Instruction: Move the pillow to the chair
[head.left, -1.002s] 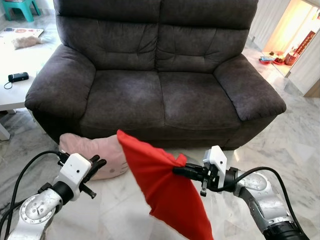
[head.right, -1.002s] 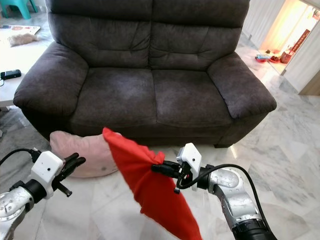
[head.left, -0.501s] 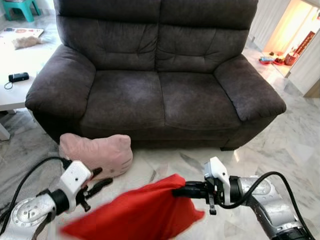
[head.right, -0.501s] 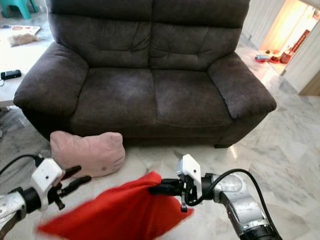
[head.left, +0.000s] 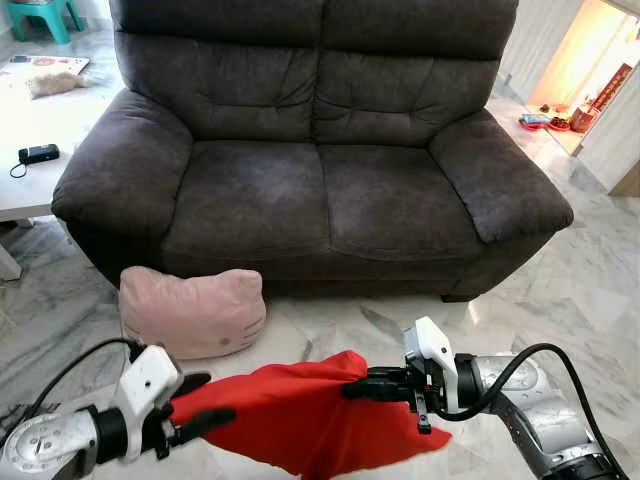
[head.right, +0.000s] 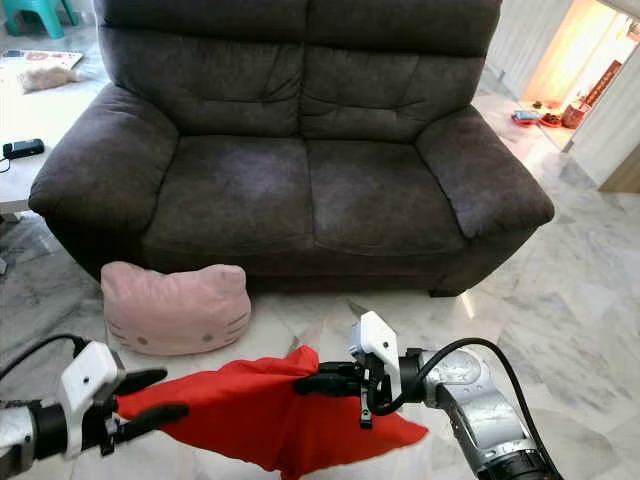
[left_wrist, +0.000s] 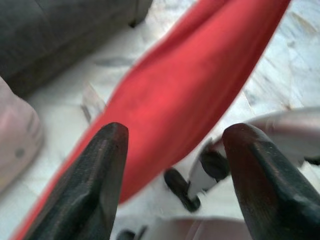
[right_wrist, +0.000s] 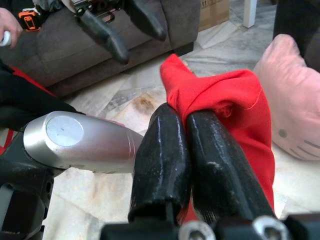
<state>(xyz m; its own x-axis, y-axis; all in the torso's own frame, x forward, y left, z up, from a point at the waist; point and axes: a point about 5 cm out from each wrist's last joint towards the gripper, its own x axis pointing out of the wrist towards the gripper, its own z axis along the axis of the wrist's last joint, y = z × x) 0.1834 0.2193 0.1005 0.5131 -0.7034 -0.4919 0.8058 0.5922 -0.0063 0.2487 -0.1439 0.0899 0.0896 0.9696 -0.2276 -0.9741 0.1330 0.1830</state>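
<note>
Right gripper (head.left: 358, 386): both black fingers pressed together on a bunched corner of the red cloth (head.left: 300, 420); the right wrist view confirms cloth pinched between the fingertips (right_wrist: 172, 117). Left gripper (head.left: 205, 400): fingers spread apart, one above and one below the cloth's opposite end, w/ red fabric passing between them in the left wrist view; no firm clamp can be made out, so it reads as open around the cloth, not gripping it. The cloth hangs slack and roughly level between the two grippers, low over the marble floor (head.left: 590, 290), in front of the sofa's front edge; whether its lower fold touches the floor cannot be told. Beyond it, a pink cat-face cushion (head.left: 192, 310) rests on the floor against the sofa base, near the sofa's left front corner, apart from the red cloth. The dark grey two-seat sofa (head.left: 310, 150) stands empty, both seat cushions bare. A white table (head.left: 30, 150) at the far left carries a small black device (head.left: 37, 154). Task status, as judged: pickup is not yet done, since the pillow is the pink cushion on the floor; transfer is not yet done. Remaining: pick up the pillow, carry to the seat and release. No separate chair is evident, so the sofa is the likely target.
</note>
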